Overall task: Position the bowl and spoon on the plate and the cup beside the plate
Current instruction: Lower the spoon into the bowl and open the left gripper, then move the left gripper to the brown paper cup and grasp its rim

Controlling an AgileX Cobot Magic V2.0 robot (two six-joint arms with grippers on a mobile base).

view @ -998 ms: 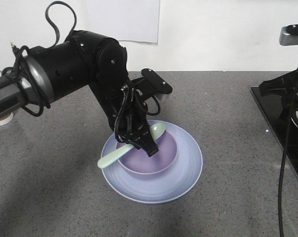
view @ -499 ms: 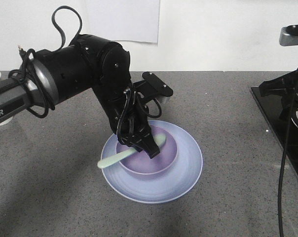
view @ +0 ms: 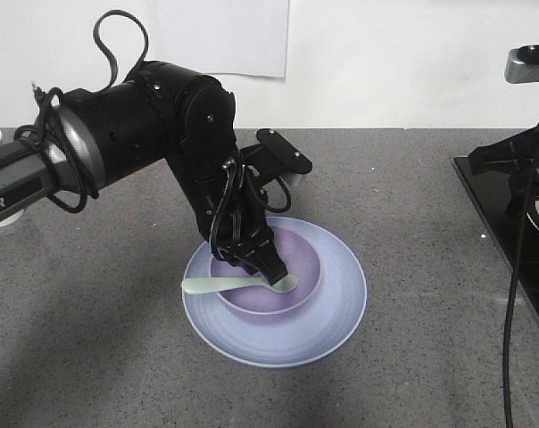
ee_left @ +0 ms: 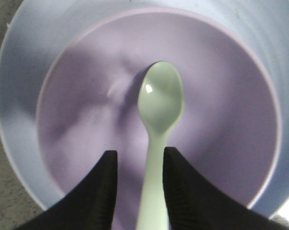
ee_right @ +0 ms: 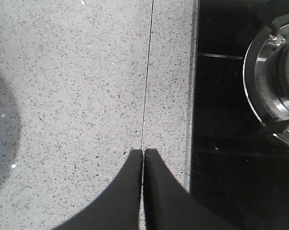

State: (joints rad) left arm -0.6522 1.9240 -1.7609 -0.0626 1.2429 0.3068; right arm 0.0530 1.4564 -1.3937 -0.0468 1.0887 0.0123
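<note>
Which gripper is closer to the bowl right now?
Left. The left gripper is directly above the bowl, straddling the spoon handle. The right gripper is shut, off over the counter beside the black cooktop.

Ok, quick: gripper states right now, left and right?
Left gripper: slightly open, its fingers either side of the spoon handle with a gap on one side.
Right gripper: shut, holding nothing.

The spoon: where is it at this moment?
In the front view the spoon is at the bowl on the plate, scoop inside, handle reaching over the rim toward the picture's left, between the left hand's fingers.
</note>
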